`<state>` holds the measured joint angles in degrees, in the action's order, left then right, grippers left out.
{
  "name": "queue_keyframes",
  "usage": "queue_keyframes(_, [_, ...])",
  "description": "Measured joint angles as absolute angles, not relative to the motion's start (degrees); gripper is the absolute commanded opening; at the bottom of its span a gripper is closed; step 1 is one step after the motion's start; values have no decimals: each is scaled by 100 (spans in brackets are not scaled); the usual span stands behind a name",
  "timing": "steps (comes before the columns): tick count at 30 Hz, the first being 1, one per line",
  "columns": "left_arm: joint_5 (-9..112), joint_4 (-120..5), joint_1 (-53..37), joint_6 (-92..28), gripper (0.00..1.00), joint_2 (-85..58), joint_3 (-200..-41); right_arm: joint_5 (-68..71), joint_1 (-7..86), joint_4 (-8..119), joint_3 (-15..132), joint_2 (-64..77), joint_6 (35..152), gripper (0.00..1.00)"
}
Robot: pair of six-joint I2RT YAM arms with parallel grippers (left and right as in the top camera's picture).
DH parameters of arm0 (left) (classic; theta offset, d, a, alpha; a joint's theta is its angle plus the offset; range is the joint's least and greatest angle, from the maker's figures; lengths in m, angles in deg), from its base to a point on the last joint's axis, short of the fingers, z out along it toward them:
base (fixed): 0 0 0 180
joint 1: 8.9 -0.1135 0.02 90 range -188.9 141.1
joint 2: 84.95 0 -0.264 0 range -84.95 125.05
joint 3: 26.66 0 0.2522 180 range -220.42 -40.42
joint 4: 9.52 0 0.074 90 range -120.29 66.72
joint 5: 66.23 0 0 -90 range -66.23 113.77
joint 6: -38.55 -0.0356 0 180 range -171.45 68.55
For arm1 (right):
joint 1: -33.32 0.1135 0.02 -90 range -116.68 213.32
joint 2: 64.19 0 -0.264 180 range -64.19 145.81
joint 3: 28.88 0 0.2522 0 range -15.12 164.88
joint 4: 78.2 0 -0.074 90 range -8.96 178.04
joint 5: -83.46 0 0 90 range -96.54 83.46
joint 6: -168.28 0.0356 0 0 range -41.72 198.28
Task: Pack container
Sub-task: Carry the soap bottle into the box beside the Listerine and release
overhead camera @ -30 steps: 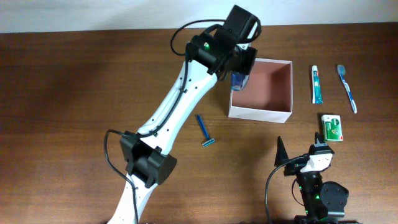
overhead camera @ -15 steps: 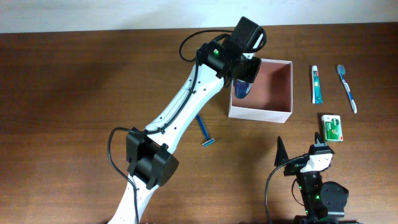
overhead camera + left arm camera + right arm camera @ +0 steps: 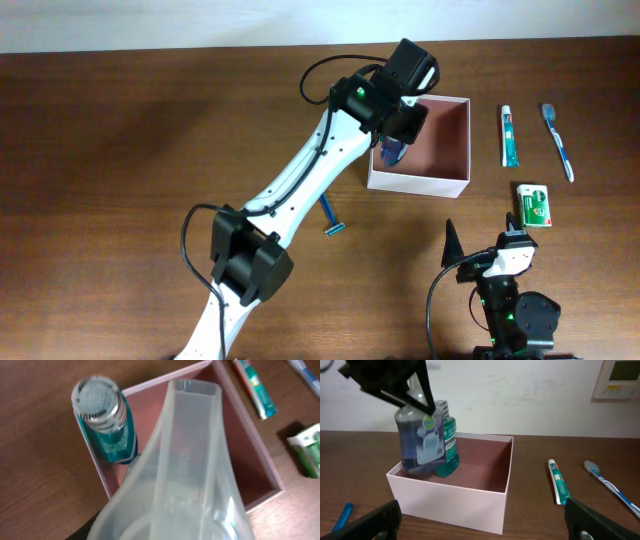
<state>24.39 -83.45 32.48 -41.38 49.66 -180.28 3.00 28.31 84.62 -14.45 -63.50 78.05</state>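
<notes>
Grip first: our left claw [image 3: 421, 404] is clamped on the top of a translucent bottle [image 3: 420, 440] of bluish liquid, its dark fingers pinching either side of the cap end. The bottle hangs slightly tilted, its lower end inside the container [image 3: 420, 184] at the left corner. We cannot tell whether its base touches the pink-brown floor yet. Just beside it, a teal bottle [image 3: 107, 425] with a silvery cap stands upright against the same wall, so the two are nearly touching.

We judge the step in hand to be setting this second bottle down. The next move calls for lowering it straight, righting the tilt so it does not knock its teal neighbour, then parting the fingers only once the base is seated.

The container sits on the worktop [image 3: 120, 150] toward the far right of centre. Outside it, not yet packed, lie a blue razor [image 3: 329, 211] near its left front, a toothpaste tube [image 3: 509, 137] and a toothbrush [image 3: 558, 142] to its right, and a small green box [image 3: 536, 205] near the front right.

Our right claw [image 3: 481, 238] waits near the front edge with its fingers wide apart, holding nothing.
</notes>
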Motion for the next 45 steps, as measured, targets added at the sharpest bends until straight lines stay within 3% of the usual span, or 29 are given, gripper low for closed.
queue_keyframes(12, [2269, -8345, 3248, -4140, 33, 5412, -17973, 302, 2831, 8462, -1445, -6350, 7808, 99])
queue_keyframes(14, [2269, -8345, 3248, -4140, 44, 5442, -17966, 300, 2831, 8462, -1445, -6350, 7810, 99])
queue_keyframes(22, [2269, -8340, 3248, -4140, 45, 5445, -17966, 302, 2831, 8462, -1445, -6350, 7808, 99])
queue_keyframes(24, [2269, -8340, 3248, -4140, 62, 5445, -17966, 302, 2831, 8462, -1445, -6350, 7808, 99])
queue_keyframes(28, [2267, -8279, 3248, -4160, 67, 5445, -17969, 302, 2831, 8462, -1445, -6350, 7803, 99])
queue_keyframes(39, [2267, -8294, 3231, -4250, 67, 5445, -17995, 300, 2831, 8462, -1445, -6350, 7805, 99])
queue_keyframes(45, [2267, -8581, 3226, -4492, 67, 5445, -18871, 300, 2831, 8462, -1445, -6350, 7805, 99])
